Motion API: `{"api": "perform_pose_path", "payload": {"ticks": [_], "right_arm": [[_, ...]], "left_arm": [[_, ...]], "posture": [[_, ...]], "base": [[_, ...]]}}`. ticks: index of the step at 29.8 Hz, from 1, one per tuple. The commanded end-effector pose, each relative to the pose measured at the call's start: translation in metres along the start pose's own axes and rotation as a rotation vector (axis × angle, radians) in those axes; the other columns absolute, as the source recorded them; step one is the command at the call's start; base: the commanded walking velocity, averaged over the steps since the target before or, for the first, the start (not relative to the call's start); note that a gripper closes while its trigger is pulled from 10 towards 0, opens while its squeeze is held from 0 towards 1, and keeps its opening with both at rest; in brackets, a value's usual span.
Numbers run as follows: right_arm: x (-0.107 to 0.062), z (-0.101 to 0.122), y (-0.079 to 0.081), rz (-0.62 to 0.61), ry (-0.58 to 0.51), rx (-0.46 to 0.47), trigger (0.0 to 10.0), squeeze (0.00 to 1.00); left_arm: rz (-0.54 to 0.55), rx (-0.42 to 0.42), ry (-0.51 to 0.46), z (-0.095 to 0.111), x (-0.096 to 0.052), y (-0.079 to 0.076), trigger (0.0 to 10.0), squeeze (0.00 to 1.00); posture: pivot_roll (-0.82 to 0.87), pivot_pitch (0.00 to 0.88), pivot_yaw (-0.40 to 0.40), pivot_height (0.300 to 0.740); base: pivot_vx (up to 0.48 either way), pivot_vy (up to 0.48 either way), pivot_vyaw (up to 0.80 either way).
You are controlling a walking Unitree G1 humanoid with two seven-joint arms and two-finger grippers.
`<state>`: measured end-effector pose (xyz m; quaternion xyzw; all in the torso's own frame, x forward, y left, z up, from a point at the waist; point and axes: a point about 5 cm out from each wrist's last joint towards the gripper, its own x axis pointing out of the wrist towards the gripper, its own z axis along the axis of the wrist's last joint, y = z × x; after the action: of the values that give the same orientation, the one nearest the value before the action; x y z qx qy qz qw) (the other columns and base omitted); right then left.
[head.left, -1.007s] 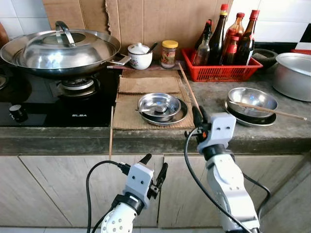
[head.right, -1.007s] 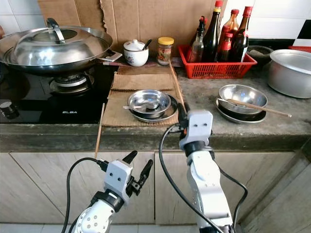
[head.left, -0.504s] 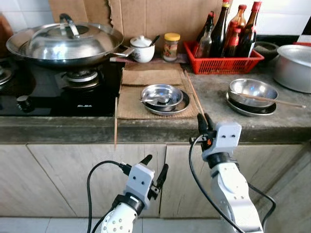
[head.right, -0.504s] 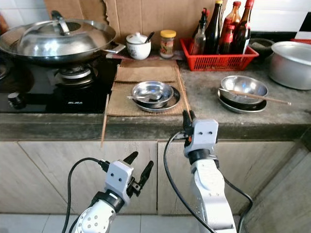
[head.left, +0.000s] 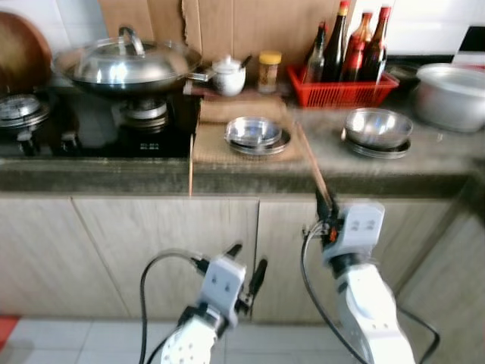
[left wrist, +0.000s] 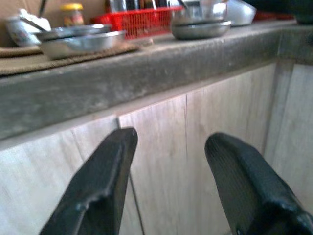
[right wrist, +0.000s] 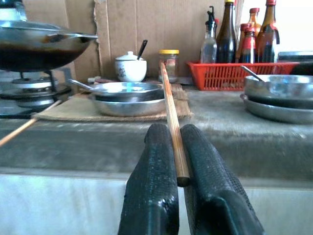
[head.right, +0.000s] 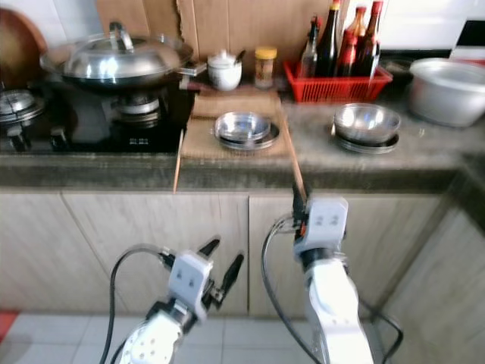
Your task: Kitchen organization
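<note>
My right gripper (head.left: 325, 205) is shut on the near end of a long wooden chopstick (right wrist: 170, 105), held level in front of the counter's edge. Its far end points over the counter beside the brown mat (head.left: 216, 144). A second chopstick (head.left: 190, 163) lies along the mat's left edge and hangs over the counter's front. A steel bowl on a plate (head.left: 256, 133) rests on the mat, another steel bowl (head.left: 373, 127) to its right. My left gripper (head.left: 248, 255) is open, low before the wooden cabinet doors (left wrist: 161, 161), fingers (left wrist: 105, 171) apart and empty.
A lidded wok (head.left: 129, 64) sits on the black hob at left. At the back stand a white lidded pot (head.left: 229, 76), a jar (head.left: 269, 70), a red basket of bottles (head.left: 341, 83) and a large metal pot (head.left: 453, 85). Tiled floor lies below.
The camera has backed away from the counter and the view is blurred. My right gripper, still shut on the chopstick, has drawn back and sits lower against the cabinet front. The left arm hangs as before.
</note>
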<state>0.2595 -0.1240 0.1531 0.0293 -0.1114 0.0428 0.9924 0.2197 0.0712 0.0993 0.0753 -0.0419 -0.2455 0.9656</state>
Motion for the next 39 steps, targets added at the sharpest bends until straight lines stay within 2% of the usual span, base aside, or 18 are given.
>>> {"api": "perform_pose_path", "payload": {"ticks": [1, 10, 20, 33, 39], "right_arm": [[-0.004, -0.003, -0.003, 0.002, 0.022, -0.026, 10.0, 0.0], [-0.018, -0.018, 0.0, 0.006, 0.093, -0.043, 10.0, 0.0], [-0.029, -0.025, 0.004, 0.011, 0.129, -0.05, 10.0, 0.0], [-0.034, -0.027, 0.001, -0.017, 0.146, -0.05, 10.0, 0.0], [-0.034, -0.027, 0.001, -0.02, 0.153, -0.052, 10.0, 0.0]], "left_arm": [[-0.011, -0.003, -0.001, 0.0, 0.001, -0.003, 10.0, 0.0], [-0.014, -0.002, -0.001, 0.0, 0.001, -0.003, 10.0, 0.0], [-0.014, -0.001, -0.001, 0.0, 0.001, -0.002, 10.0, 0.0], [-0.012, -0.004, 0.022, -0.003, 0.002, -0.003, 10.0, 0.0], [0.008, -0.03, 0.035, -0.005, 0.003, 0.001, 10.0, 0.0]], "posture": [[0.02, 0.0, -0.034, 0.74], [0.02, 0.0, -0.033, 0.74], [0.02, 0.0, -0.032, 0.74], [0.01, 0.0, -0.025, 0.74], [0.01, 0.0, -0.025, 0.74]], "base": [[-0.33, 0.0, 0.0], [-0.331, 0.0, 0.0], [-0.332, 0.0, 0.0], [-0.269, 0.0, 0.0], [0.0, 0.0, -0.7]]}}
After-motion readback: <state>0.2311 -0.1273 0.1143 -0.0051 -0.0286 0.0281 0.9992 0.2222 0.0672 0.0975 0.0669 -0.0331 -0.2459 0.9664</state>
